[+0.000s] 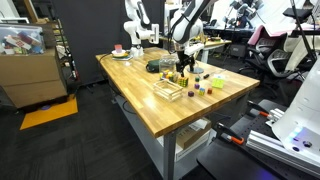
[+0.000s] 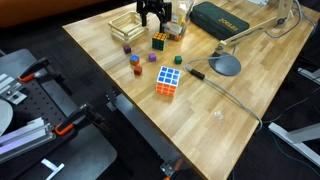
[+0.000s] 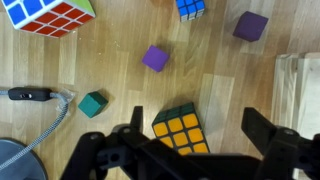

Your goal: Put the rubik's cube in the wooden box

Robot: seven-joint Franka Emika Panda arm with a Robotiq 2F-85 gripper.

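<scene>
No writing can be read in any view. The dark green case (image 2: 222, 17) at the far edge of the table (image 2: 235, 115) carries a yellow-orange mark, too small to make out.

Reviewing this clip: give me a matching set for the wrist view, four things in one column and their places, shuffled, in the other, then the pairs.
Things:
1. rubik's cube
2. larger white-edged cube
3. wooden box
4. teal block

Places in the wrist view:
A. top left corner
B. right edge
C. just right of the black cable
D. between the open jaws of the gripper

Pairs: 1-D, 2-A, 3-B, 4-C.
</scene>
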